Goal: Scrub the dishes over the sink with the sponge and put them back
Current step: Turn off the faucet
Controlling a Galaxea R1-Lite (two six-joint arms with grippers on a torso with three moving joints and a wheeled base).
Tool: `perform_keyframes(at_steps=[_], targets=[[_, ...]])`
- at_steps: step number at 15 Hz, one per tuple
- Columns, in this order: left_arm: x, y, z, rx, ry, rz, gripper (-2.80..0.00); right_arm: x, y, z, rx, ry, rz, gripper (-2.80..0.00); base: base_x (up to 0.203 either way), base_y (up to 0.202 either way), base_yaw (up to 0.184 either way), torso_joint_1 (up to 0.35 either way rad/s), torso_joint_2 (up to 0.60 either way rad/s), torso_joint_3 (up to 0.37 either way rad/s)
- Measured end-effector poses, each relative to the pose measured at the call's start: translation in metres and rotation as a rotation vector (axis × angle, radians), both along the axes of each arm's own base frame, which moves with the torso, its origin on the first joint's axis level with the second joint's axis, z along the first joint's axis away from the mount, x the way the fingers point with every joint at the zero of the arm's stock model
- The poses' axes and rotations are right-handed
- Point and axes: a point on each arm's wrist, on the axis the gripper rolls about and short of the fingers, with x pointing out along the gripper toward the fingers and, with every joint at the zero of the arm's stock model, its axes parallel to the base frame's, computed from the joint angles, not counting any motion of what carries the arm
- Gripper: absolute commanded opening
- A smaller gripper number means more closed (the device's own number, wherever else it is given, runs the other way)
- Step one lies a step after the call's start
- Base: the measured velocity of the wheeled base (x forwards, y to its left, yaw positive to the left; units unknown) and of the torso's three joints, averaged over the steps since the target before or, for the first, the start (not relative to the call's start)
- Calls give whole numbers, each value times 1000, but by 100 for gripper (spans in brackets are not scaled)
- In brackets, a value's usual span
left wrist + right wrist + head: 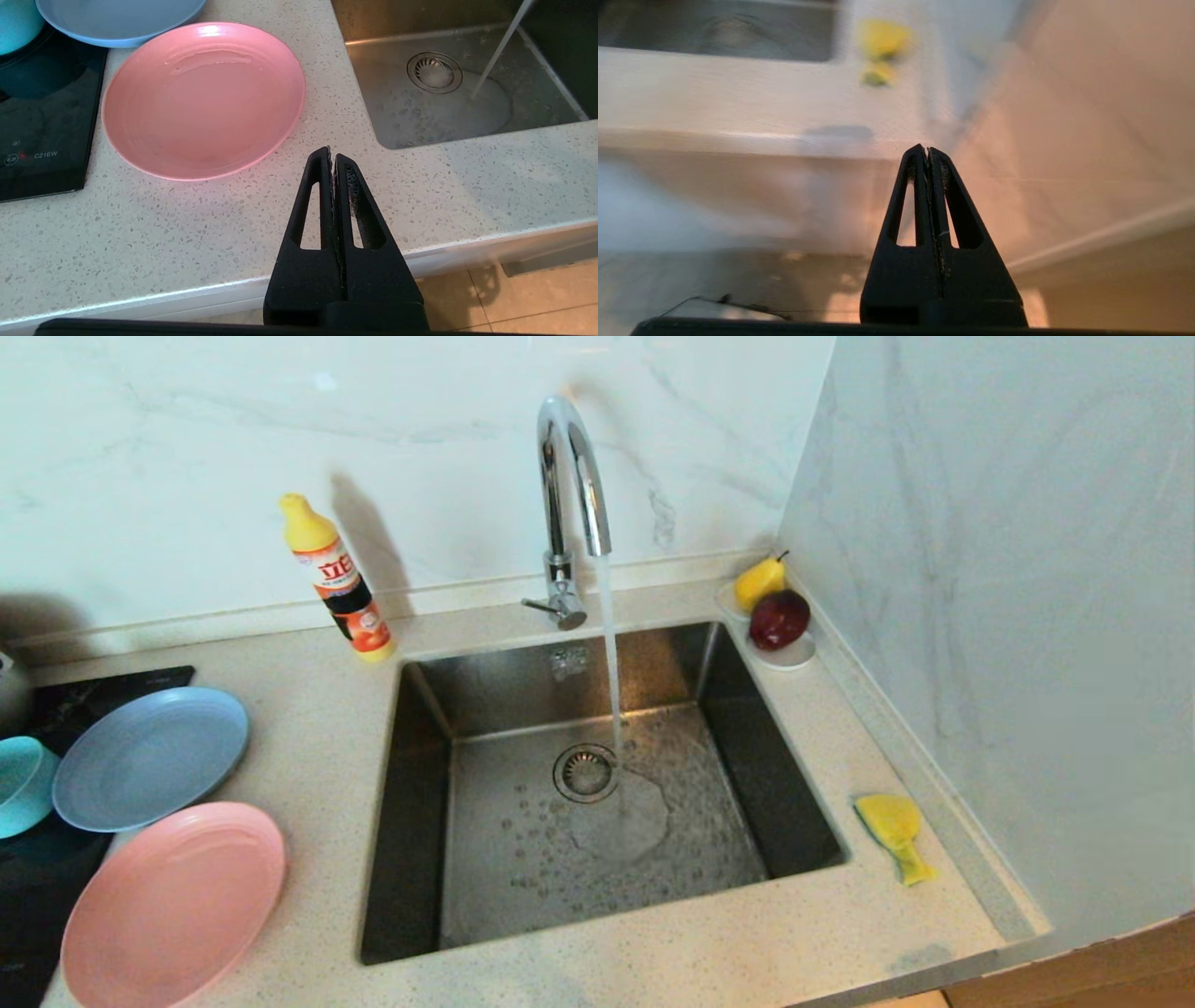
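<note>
Sponge (893, 832) waits right of the sink (597, 784), dishes on the left.
Both grippers closed and empty at the counter's (187, 233) front edge: right gripper (928, 151) nearer the sponge, left gripper (332, 156) just short of the pink plate (203, 100).

The head view looks steeply down from above the counter onto the sink (597, 784), which fills its middle, with the marble walls behind and to the right of it. The left wrist view sits low and close at the counter's front edge left of the sink, facing across the pink plate (203, 100) toward the drain (434, 72). The right wrist view hangs above counter height, right of the sink, facing past the sponge (880, 46). All three share the sink.
</note>
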Motion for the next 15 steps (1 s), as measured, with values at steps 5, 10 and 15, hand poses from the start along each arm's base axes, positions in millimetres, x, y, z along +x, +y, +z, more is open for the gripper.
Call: perform_keyframes(at_steps=[5,10,15], targets=[[0,0,0,0,-1,0,-280,1,-1,-7,27,12,-53,-280,0,0,0,0,0,0],[0,0,0,-1,0,0,-280,1,-1,-8,60,12,-60,-280,0,0,0,0,0,0],[0,0,0,-1,0,0,-280,1,-1,-8,61,13,-60,-280,0,0,0,0,0,0]])
